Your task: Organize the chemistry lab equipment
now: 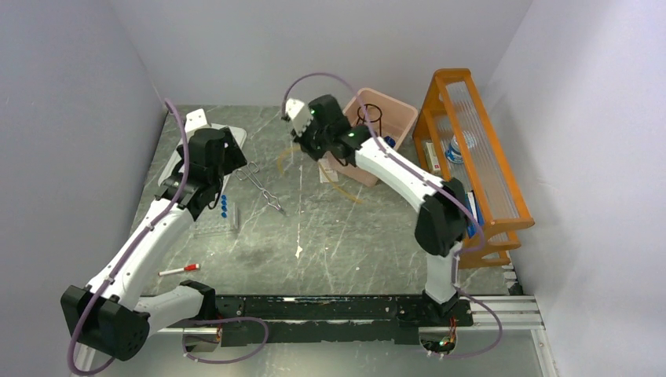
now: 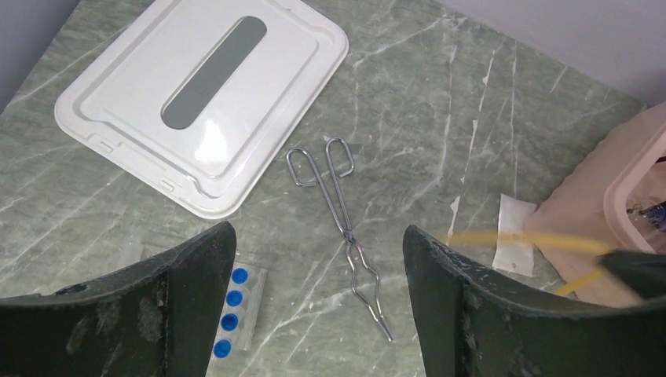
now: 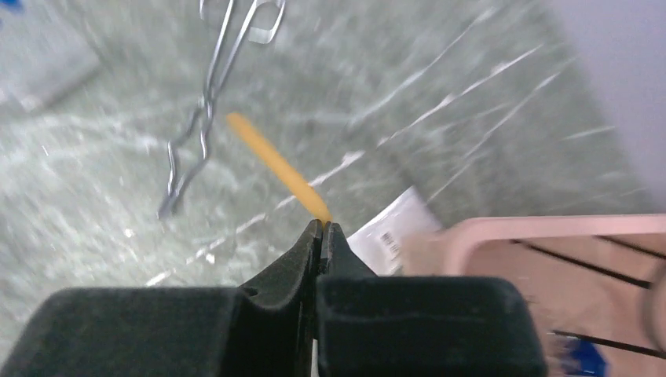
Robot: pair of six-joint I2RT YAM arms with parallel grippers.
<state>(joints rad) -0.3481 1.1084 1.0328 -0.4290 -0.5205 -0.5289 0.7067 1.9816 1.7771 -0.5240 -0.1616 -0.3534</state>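
Your right fingers [image 3: 302, 255] are clamped together on the amber tubing [image 3: 271, 161], whose free length runs toward the upper left of the wrist view. The pink bin [image 3: 542, 228] sits at lower right, so this pinch looks meant for drawing the tubing over its rim. Your left fingers [image 2: 196, 275] stand wide apart, holding nothing, above the metal tongs [image 2: 345, 228]. The tongs lie flat on the bench [image 2: 471, 94] at frame centre, probably next to be straddled. The blue-capped clear tubes [image 2: 232, 298] wait at lower left.
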